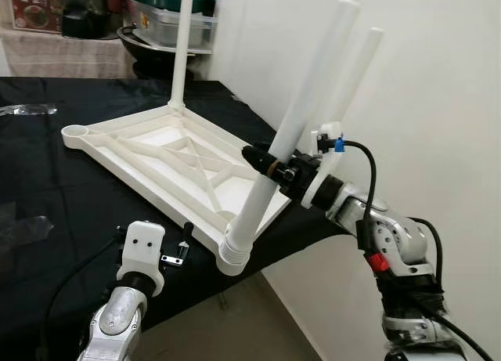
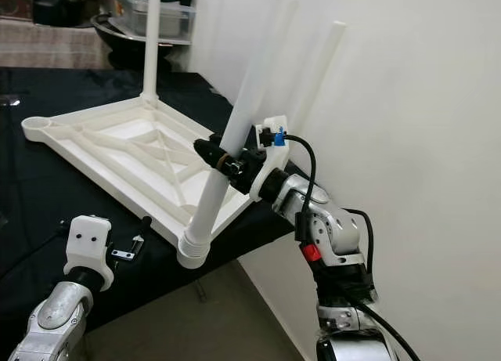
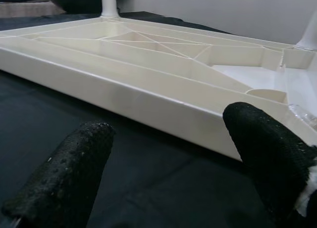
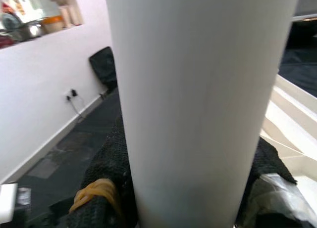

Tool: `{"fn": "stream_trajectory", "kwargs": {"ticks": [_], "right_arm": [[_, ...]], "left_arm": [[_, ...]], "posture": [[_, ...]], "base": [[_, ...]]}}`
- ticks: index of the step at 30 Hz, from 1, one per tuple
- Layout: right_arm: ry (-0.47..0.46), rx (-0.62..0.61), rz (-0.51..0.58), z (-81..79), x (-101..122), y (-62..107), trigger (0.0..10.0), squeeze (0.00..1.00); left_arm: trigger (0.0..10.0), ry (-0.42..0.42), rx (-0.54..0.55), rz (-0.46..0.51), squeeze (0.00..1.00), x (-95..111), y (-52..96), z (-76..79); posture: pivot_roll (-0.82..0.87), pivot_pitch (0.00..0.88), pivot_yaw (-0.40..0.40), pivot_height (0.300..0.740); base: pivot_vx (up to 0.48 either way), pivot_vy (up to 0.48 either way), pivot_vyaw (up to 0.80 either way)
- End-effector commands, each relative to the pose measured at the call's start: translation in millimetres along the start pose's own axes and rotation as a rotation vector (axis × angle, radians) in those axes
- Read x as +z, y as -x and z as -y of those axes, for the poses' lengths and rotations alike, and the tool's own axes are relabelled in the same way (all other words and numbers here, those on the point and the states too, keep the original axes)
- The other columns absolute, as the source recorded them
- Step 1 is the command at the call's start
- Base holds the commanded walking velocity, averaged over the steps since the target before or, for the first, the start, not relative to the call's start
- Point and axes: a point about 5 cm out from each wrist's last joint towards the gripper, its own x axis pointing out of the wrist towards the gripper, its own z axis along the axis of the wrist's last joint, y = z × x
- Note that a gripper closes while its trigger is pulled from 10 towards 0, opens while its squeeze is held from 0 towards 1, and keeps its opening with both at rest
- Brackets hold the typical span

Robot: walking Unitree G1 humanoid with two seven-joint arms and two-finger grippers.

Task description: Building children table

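A black cloth [image 1: 47,165] is spread over a work surface. At the near left, the left gripper [image 3: 163,159] is held low above the cloth, its two black fingers [image 3: 64,173] spread wide with nothing between them, pointed at the near edge of the tabletop. The white plastic tabletop [image 1: 156,161] is laid upside down on the cloth, ribs facing up, its near right corner overhanging the cloth's edge. An upright leg [image 1: 182,48] is fitted at its far corner. At the near right corner, a tilted white leg [image 1: 293,134] is seated in its socket and clamped around its middle by the closed fingers of the right gripper [image 1: 270,167]. Another leg [image 1: 352,75] is seen behind it, against the white wall [image 1: 438,102].
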Motion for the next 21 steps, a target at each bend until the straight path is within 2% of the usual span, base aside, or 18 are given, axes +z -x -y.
{"fn": "stream_trajectory", "kwargs": {"ticks": [1,2,3,6,7,8,9,10,11,12,14,15,19,21], "right_arm": [[0.032,-0.172,0.018,21.6,8,12.7,0.0,0.0],[0.065,-0.301,-0.035,33.6,4,18.0,0.0,0.0],[0.065,-0.301,-0.035,33.6,4,18.0,0.0,0.0],[0.143,-0.851,-0.129,84.5,-8,61.0,0.0,0.0],[0.143,-0.851,-0.129,84.5,-8,61.0,0.0,0.0],[0.177,-0.973,-0.139,94.5,-9,74.5,0.0,0.0],[0.177,-0.973,-0.139,94.5,-9,74.5,0.0,0.0],[0.198,-1.149,-0.132,107.3,-11,97.0,0.0,0.0],[0.21,-1.261,-0.128,114.2,-12,111.8,0.0,0.0],[0.21,-1.261,-0.128,114.2,-12,111.8,0.0,0.0],[0.161,-1.436,-0.101,121.0,-20,134.9,0.0,0.0],[0.124,-1.47,-0.072,120.6,-23,137.9,0.0,0.0],[0.089,-1.48,-0.044,119.0,-26,137.5,0.0,0.0],[0.061,-1.46,-0.029,115.9,-30,131.0,0.0,0.0]], "left_arm": [[10.0,-0.003,-0.012,-0.003,0.0,0,0.8,4.4],[10.0,-0.002,-0.01,-0.003,0.0,0,1.1,4.1],[10.0,-0.002,-0.01,-0.003,0.0,0,1.1,4.1],[10.0,-0.002,-0.003,-0.005,0.0,-1,2.0,3.0],[10.0,-0.002,-0.003,-0.005,0.0,-1,2.0,3.0],[10.0,-0.003,-0.003,-0.006,0.0,-1,2.2,3.0],[10.0,-0.003,-0.003,-0.006,0.0,-1,2.2,3.0],[10.0,-0.005,-0.003,-0.011,0.0,-2,2.2,3.3],[10.0,-0.007,-0.002,-0.015,0.0,-2,2.1,3.5],[10.0,-0.007,-0.002,-0.015,0.0,-2,2.1,3.5],[10.0,-0.011,0.001,-0.023,0.0,-4,2.1,2.8],[10.0,-0.012,0.002,-0.024,0.0,-4,2.1,2.6],[10.0,-0.014,0.003,-0.024,0.0,-4,2.1,2.4],[10.0,-0.015,0.004,-0.025,0.0,-4,2.1,2.2]], "posture": [[0.13,0.0,-0.228,0.74],[0.13,0.0,-0.231,0.74],[0.13,0.0,-0.231,0.74],[0.13,0.0,-0.228,0.74],[0.13,0.0,-0.228,0.74],[0.12,0.0,-0.225,0.74],[0.12,0.0,-0.225,0.74],[0.12,0.0,-0.226,0.74],[0.12,0.0,-0.226,0.74],[0.12,0.0,-0.226,0.74],[0.12,0.0,-0.223,0.74],[0.12,0.0,-0.223,0.74],[0.12,0.0,-0.223,0.74],[0.13,0.0,-0.223,0.74]], "base": [[0.0,0.0,0.0],[0.0,0.0,0.0],[0.0,0.0,0.0],[0.0,0.0,0.0],[0.0,0.0,0.0],[0.0,0.0,0.0],[0.0,0.0,0.0],[0.0,0.0,0.0],[0.0,0.0,0.0],[0.0,0.0,0.0],[0.0,0.0,0.0],[0.0,0.0,0.0],[0.0,0.0,0.0],[0.0,0.0,0.0]]}}
